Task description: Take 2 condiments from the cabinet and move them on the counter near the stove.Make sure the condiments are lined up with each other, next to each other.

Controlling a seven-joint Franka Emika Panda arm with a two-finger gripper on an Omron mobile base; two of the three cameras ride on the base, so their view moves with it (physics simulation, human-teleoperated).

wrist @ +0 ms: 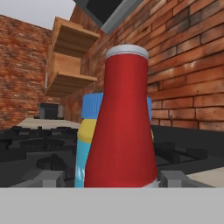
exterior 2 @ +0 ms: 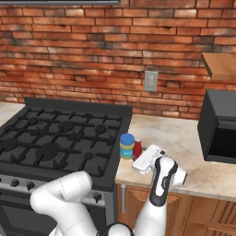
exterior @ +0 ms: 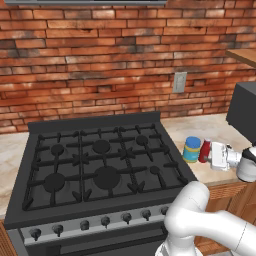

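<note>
Red bottle (exterior 2: 137,148) stands on counter (exterior 2: 193,138) touching jar (exterior 2: 126,146), just beside stove (exterior 2: 55,138). Gripper (exterior 2: 139,156) at bottle; grasp or release, cannot tell. Advise withdrawing straight back, avoiding tipping either

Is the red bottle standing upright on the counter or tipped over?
Upright: the red bottle stands on its base, pale cap on top, beside the yellow jar on the counter.

White arm reaches low and level, pincer (exterior 2: 139,158) jaws parted.
</note>
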